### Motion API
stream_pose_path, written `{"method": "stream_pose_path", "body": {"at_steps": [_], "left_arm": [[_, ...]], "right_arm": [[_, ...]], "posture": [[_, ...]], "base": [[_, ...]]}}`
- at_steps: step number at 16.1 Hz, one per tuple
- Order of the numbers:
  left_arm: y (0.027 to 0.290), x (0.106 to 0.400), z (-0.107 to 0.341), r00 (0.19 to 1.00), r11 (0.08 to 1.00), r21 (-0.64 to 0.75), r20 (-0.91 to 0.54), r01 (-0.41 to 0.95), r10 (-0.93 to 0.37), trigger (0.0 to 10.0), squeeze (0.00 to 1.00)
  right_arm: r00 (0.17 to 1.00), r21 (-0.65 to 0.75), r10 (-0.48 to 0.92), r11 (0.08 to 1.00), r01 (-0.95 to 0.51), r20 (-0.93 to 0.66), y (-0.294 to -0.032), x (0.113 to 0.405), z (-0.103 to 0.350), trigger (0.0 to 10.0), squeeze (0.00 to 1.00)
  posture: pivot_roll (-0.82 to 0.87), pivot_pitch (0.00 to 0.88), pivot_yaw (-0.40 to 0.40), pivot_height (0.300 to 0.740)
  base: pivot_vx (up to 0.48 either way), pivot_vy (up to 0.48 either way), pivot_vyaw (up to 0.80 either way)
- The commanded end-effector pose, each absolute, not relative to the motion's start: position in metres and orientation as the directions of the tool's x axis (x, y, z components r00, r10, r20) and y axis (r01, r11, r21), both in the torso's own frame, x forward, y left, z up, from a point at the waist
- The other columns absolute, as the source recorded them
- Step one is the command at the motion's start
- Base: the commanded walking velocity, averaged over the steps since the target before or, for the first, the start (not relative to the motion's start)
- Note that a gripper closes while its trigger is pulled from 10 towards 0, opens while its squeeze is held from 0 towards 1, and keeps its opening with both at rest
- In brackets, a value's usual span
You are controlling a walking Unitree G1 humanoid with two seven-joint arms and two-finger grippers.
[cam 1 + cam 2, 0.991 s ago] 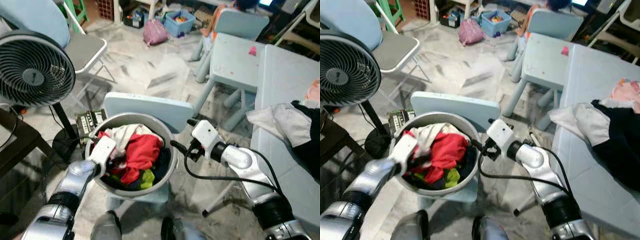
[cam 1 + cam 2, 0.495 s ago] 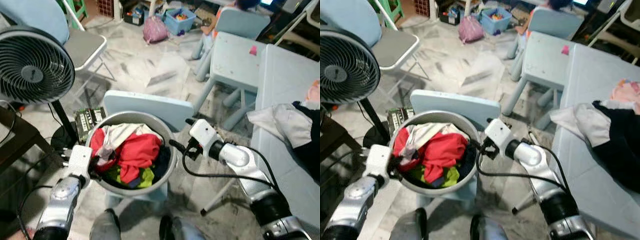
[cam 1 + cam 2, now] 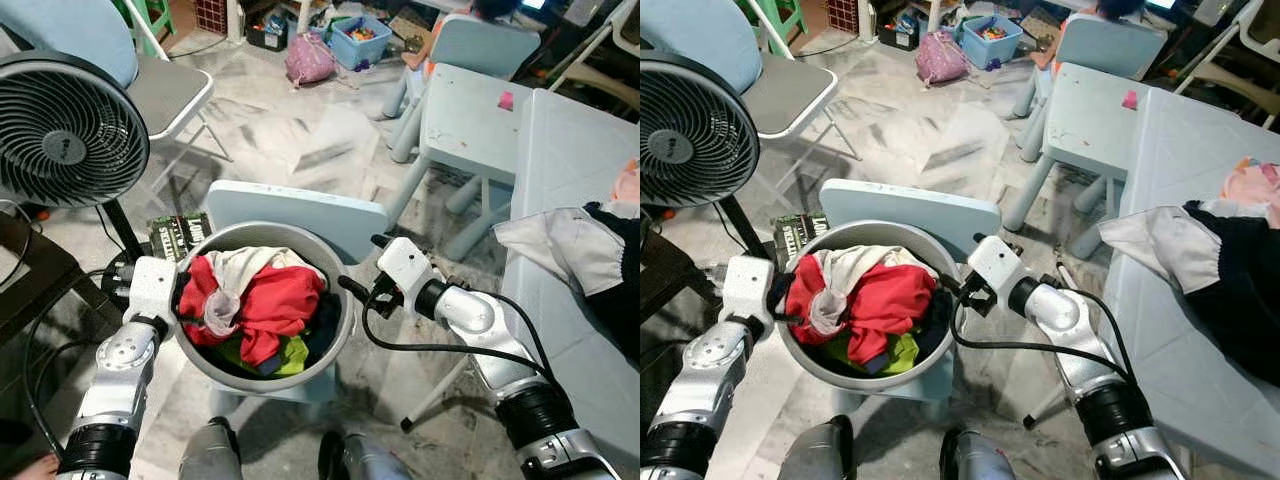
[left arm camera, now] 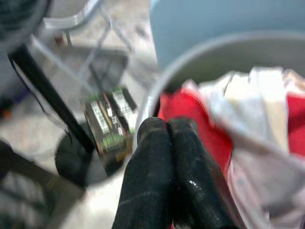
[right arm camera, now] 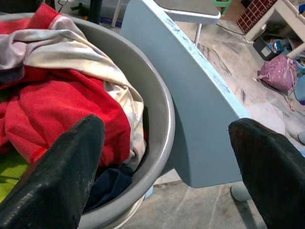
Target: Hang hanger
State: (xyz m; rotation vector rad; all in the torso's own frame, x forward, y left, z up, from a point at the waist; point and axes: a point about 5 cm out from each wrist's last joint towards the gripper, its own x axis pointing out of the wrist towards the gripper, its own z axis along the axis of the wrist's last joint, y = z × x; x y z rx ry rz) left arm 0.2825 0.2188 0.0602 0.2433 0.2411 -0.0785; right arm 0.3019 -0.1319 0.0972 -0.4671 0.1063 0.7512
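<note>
Two hands are at opposite sides of a grey basin point(image 3: 335, 345) of clothes. Left hand point(image 4: 167, 131) is moving at the basin's left rim, its fingers pressed together with nothing visible between them. Right hand point(image 3: 350, 288) is hanging just beside the right rim, fingers point(image 5: 62, 167) spread wide and holding nothing. A red garment point(image 3: 275, 300) is lying on top of the pile. Basin is sitting on a pale blue chair point(image 3: 300, 210). Any hanger may be lying buried in the laundry; I cannot tell. More clothes point(image 3: 590, 255) are lying on the counter point(image 3: 560, 140) at right.
</note>
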Motion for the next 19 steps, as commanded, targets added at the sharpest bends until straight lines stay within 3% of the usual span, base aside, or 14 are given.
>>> {"method": "stream_pose_path", "body": {"at_steps": [1, 2, 4, 8, 14, 19], "left_arm": [[0.205, 0.289, 0.075, 0.978, 0.949, 0.274, -0.173, 0.159, -0.114, 10.0, 0.16], [0.192, 0.288, 0.076, 0.963, 0.935, 0.259, -0.181, 0.244, -0.201, 10.0, 1.00], [0.173, 0.279, 0.065, 0.903, 0.869, 0.281, -0.266, 0.406, -0.336, 10.0, 1.00], [0.162, 0.258, 0.047, 0.793, 0.780, 0.248, -0.406, 0.574, -0.454, 10.0, 1.00], [0.184, 0.264, 0.040, 0.784, 0.808, 0.247, -0.502, 0.535, -0.365, 10.0, 1.00], [0.182, 0.265, 0.035, 0.755, 0.798, 0.230, -0.541, 0.557, -0.371, 10.0, 1.00]], "right_arm": [[0.745, -0.385, 0.623, 0.643, -0.662, -0.239, -0.135, 0.305, 0.101, 10.0, 0.00], [0.745, -0.387, 0.623, 0.643, -0.661, -0.237, -0.134, 0.306, 0.101, 10.0, 0.00], [0.749, -0.394, 0.621, 0.644, -0.656, -0.233, -0.133, 0.307, 0.101, 10.0, 0.00], [0.758, -0.397, 0.609, 0.652, -0.646, -0.234, -0.133, 0.307, 0.099, 10.0, 0.00], [0.750, -0.388, 0.615, 0.647, -0.656, -0.243, -0.133, 0.305, 0.095, 10.0, 0.00], [0.744, -0.384, 0.619, 0.642, -0.664, -0.251, -0.132, 0.303, 0.094, 10.0, 0.00]], "posture": [[0.03, 0.126, -0.118, 0.740], [0.03, 0.125, -0.116, 0.740], [0.03, 0.126, -0.113, 0.740], [0.04, 0.132, -0.108, 0.740], [0.03, 0.138, -0.101, 0.740], [0.03, 0.145, -0.103, 0.740]], "base": [[0.000, 0.000, 0.00], [0.000, 0.000, 0.00], [0.000, 0.000, 0.00], [0.000, 0.000, 0.00], [0.000, 0.000, 0.00], [0.000, 0.000, 0.00]]}}
